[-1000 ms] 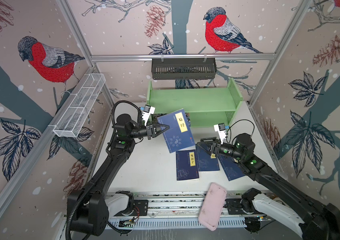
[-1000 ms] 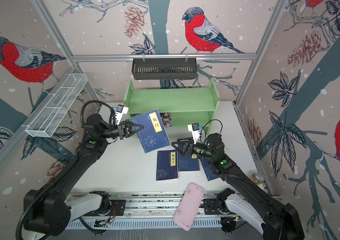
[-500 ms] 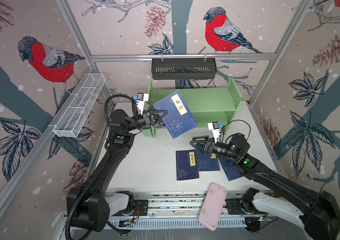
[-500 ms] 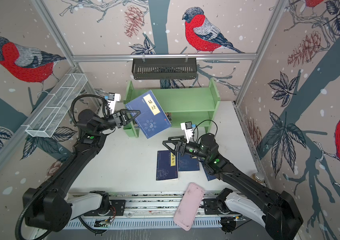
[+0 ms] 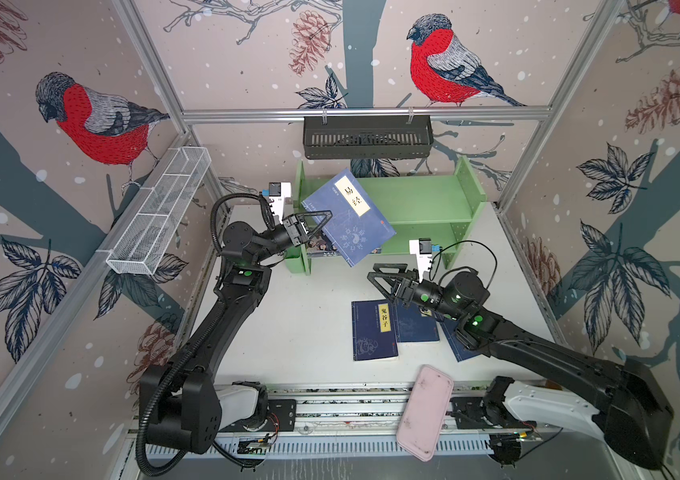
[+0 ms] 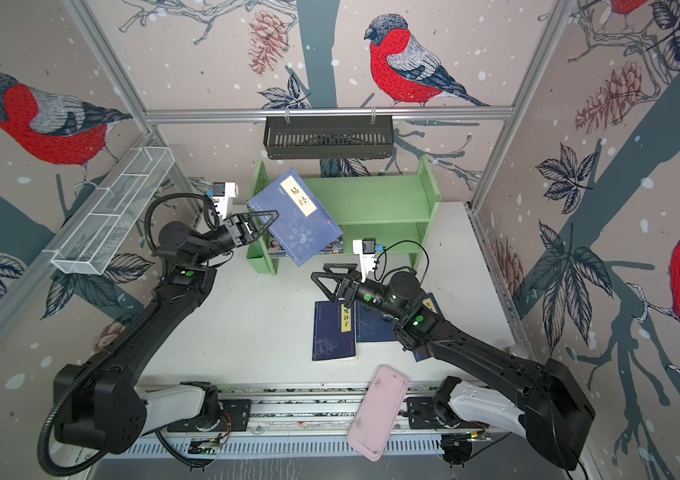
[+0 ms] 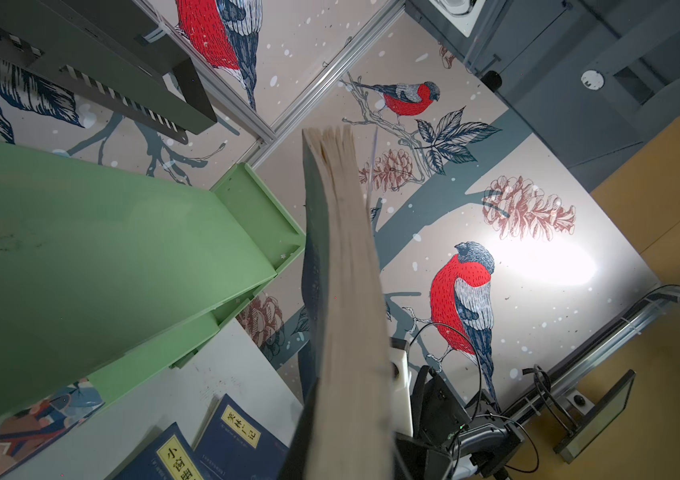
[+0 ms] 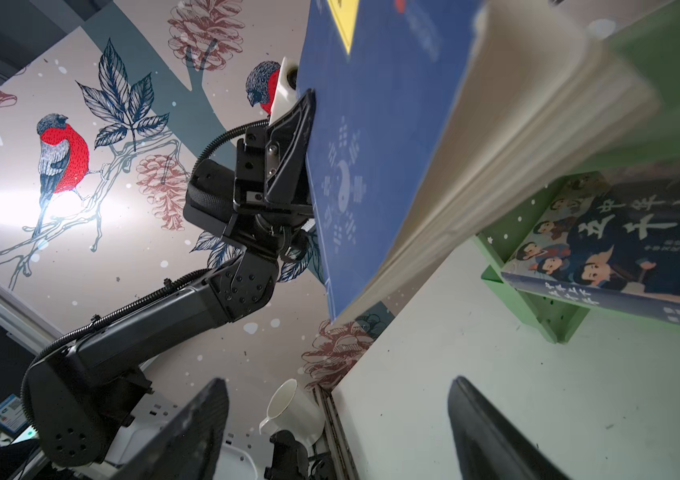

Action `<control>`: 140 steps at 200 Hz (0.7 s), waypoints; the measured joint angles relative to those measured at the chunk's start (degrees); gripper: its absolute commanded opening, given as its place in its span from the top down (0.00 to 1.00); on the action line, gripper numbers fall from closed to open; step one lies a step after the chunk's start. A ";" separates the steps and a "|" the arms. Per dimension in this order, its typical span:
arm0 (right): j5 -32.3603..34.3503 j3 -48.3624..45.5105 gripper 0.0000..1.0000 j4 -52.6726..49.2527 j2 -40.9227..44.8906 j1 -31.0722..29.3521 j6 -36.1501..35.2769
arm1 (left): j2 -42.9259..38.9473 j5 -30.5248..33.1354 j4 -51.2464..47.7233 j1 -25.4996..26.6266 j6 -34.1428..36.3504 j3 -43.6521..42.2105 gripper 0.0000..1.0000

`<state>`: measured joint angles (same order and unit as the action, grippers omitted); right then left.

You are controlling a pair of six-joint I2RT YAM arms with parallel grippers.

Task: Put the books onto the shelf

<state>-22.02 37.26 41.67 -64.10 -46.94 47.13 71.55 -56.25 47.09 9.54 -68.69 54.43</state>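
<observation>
Book [image 5: 350, 222] tilted — label end toward shelf [image 5: 421, 195]

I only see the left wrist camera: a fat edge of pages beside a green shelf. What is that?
Observer: A navy book with a yellow label, pinched by the left gripper, tilted, close to the green shelf.
Operator: And the other arm?
Observer: The right gripper hangs open and empty above the table.
Operator: I count three books lying flat.
Observer: Three navy books; the third lies partly under the right arm.
</observation>
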 measured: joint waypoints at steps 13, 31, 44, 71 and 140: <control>0.59 0.87 0.17 1.49 -1.84 -0.13 0.00 | 0.00 0.79 1.81 0.00 -1.99 -0.81 1.00; 0.94 3.08 0.18 3.32 -4.70 -0.52 0.00 | -0.13 1.40 3.78 0.00 -4.59 -2.10 1.00; 0.90 4.90 0.19 4.17 -6.64 -0.61 -0.02 | -0.39 1.84 5.07 -0.07 -5.88 -2.75 1.00; 0.59 7.17 0.23 6.19 -10.36 -0.85 -0.42 | -0.79 2.36 7.17 -0.33 -7.37 -3.28 1.00; -0.11 8.44 0.29 8.24 -12.39 -0.90 -0.72 | -0.92 3.82 7.89 -0.42 -8.61 -5.92 1.00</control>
<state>-22.13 45.69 49.91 -76.49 -47.83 46.41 70.63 -52.42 54.98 9.13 -77.30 48.51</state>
